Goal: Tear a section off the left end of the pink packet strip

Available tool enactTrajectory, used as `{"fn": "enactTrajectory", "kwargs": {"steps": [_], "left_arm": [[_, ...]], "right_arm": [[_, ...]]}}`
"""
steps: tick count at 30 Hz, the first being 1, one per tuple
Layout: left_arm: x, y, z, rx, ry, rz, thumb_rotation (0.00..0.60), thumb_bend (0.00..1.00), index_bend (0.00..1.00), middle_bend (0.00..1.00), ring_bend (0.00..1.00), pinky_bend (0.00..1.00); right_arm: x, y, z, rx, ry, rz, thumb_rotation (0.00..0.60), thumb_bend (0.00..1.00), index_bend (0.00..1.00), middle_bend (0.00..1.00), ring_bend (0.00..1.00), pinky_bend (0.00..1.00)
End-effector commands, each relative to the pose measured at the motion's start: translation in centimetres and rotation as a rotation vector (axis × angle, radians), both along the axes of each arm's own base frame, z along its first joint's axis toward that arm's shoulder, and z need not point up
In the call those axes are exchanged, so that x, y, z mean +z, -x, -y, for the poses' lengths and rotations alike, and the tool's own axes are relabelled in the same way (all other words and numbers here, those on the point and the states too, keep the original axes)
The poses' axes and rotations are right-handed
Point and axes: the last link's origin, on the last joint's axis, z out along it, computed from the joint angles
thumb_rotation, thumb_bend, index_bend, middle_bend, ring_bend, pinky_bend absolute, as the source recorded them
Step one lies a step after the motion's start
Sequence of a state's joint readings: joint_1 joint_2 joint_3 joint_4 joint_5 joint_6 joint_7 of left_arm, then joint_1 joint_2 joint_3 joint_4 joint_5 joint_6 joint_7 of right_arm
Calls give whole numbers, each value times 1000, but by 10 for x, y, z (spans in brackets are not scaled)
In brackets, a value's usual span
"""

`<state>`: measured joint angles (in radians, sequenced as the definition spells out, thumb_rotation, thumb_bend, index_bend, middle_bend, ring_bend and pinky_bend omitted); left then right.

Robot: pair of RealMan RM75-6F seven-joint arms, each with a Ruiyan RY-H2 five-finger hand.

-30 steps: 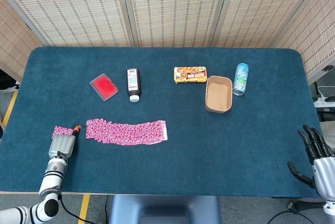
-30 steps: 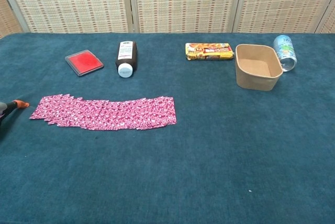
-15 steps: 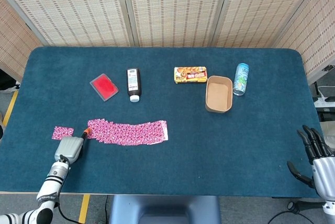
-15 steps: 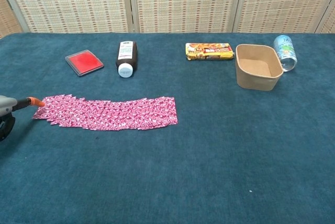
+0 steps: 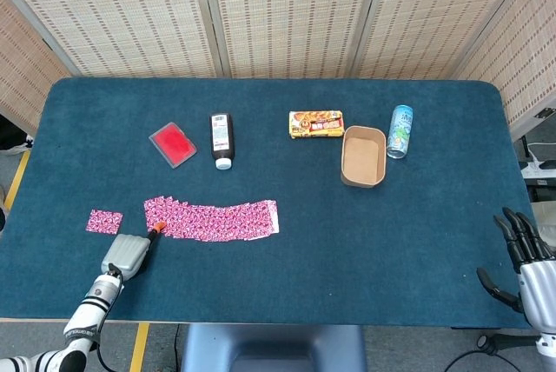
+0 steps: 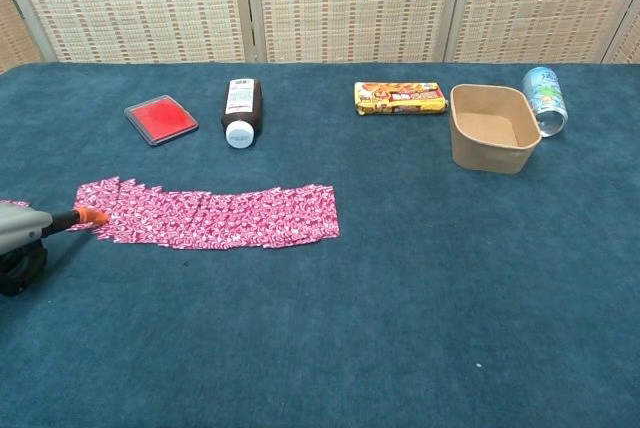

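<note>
A small torn-off pink section [image 5: 104,221] lies alone near the counter's [image 5: 287,285] left front edge, apart from the pink packet strip [image 5: 213,219], which stretches flat toward the middle. The left hand [image 5: 128,254] rests low at the front edge just below the gap between them, one orange-tipped finger [image 6: 90,216] reaching out to touch the strip's left end; how its other fingers lie cannot be told. Far right, over the counter's corner, the right hand [image 5: 521,255] hangs with dark fingers spread, holding nothing.
</note>
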<state>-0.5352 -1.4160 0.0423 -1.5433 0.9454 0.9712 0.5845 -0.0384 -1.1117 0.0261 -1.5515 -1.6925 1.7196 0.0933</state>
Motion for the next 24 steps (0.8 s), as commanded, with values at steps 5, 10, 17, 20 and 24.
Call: {"fn": "enactTrajectory", "kwargs": {"steps": [5,10,17,20,24], "left_arm": [[0,9,-4,10,-21,-77,600,849,26,754,706,675],[1,18,-9,21,-73,-183,600,849,30,755,706,676],[3,27,-16,63,-118,-263,600,849,36,756,706,680],[4,29,-20,79,-146,-276,600,849,36,756,709,682],[7,30,-25,86,-201,-304,600,849,35,757,710,685]], "right_arm": [[0,0,0,0,0,1,600,227,0,0,0,281],[0,0,0,0,1,1,600,227,0,0,0,281],[0,0,-1,0,2,1,600,227,0,0,0,281],[0,0,0,-1,1,0,600,227,0,0,0,281],[0,0,-1,-1,1,-1,600,227,0,0,0,281]]}}
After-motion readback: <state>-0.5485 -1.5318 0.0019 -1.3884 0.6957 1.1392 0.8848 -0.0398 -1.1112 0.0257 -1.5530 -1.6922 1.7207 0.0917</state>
